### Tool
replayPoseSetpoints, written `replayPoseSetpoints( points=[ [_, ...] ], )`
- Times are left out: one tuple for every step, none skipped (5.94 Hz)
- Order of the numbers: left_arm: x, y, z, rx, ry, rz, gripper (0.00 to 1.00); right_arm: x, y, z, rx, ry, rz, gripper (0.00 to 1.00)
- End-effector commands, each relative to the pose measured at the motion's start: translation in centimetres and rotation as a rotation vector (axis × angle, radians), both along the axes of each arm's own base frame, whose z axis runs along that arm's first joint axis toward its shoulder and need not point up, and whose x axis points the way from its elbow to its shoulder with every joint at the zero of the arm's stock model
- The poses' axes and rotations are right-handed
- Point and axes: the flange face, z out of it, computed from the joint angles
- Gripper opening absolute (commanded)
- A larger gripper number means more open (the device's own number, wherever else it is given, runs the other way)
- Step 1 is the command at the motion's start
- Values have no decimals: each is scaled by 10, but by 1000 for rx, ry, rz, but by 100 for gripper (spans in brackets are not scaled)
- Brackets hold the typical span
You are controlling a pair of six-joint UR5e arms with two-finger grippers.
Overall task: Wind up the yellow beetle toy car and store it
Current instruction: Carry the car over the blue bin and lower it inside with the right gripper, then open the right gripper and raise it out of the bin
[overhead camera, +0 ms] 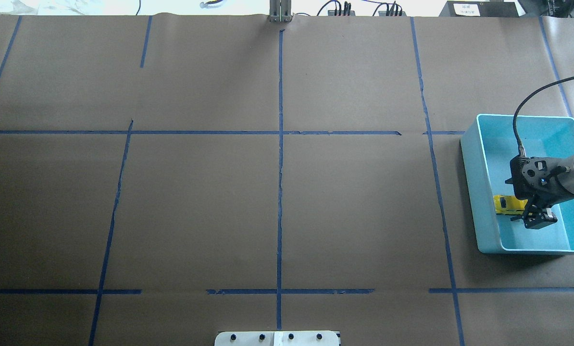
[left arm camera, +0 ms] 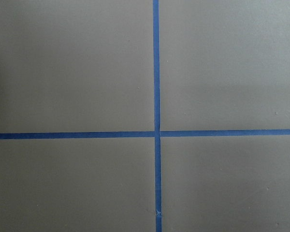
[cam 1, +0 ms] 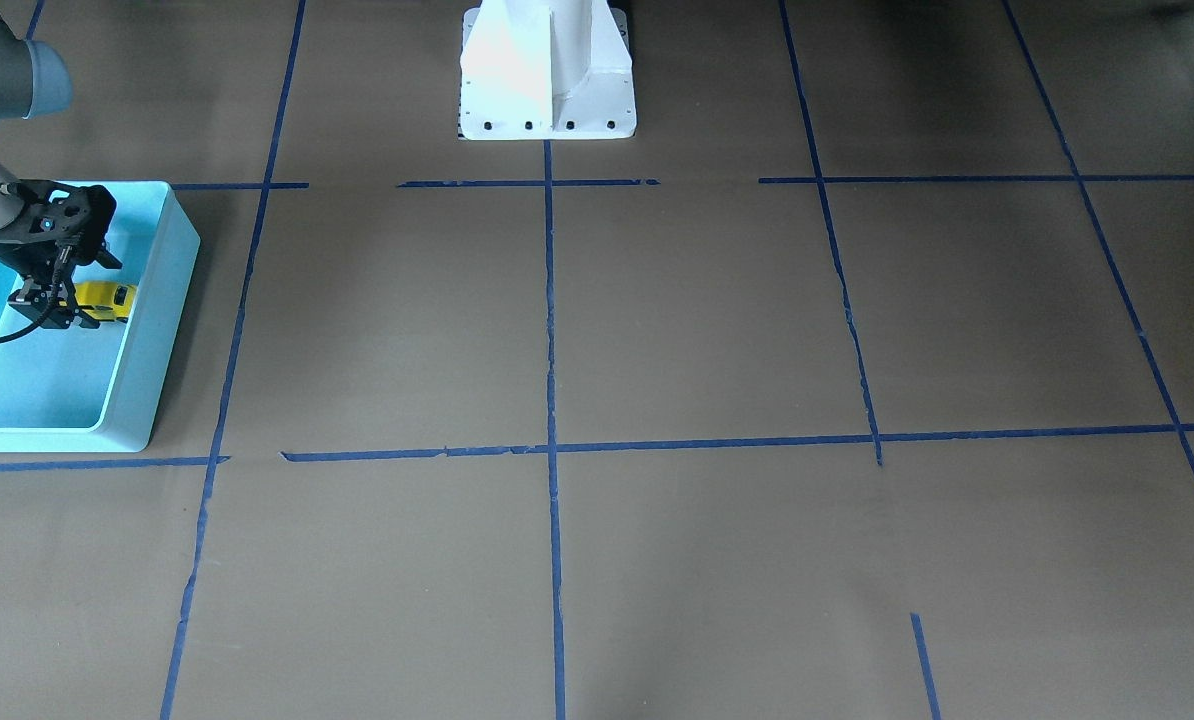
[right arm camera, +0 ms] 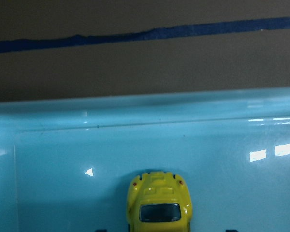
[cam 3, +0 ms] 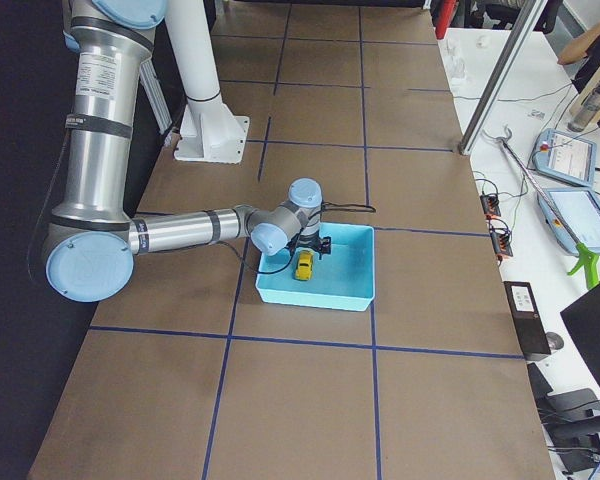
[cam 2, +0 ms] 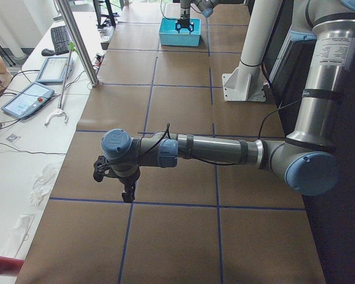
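The yellow beetle toy car sits inside the turquoise bin at the robot's right end of the table, near the bin wall that faces the table's middle but not touching it. The right arm's fingers reach down into the bin and stand spread on either side of the car — parted wider than its body, clear of both flanks. The left arm's fingers hang high over a blue tape line, well apart from the bin — whether they are parted or closed I cannot tell.
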Motion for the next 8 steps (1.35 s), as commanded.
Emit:
replayPoseSetpoints(
  points=[
    [0,0,0,1,-1,0,100,34,-1,-30,10,-29,54,100],
    [0,0,-1,1,1,0,100,80,-13,-46,-50,-59,125,100],
    [0,0,0,1,1,0,100,140,-27,-46,-140,-96,230,100],
    [0,0,0,1,1,0,100,203,-18,-28,-206,-104,366,100],
    [0,0,0,0,-1,0,100,242,-19,-20,-259,-100,478,100],
    [0,1,1,-2,0,0,100,267,-21,-17,-382,-93,593,100],
    [0,1,1,-2,1,0,100,273,-20,-7,-570,-93,723,100],
    [0,1,1,-2,1,0,100,281,-18,-4,-720,-113,856,100]
  ],
)
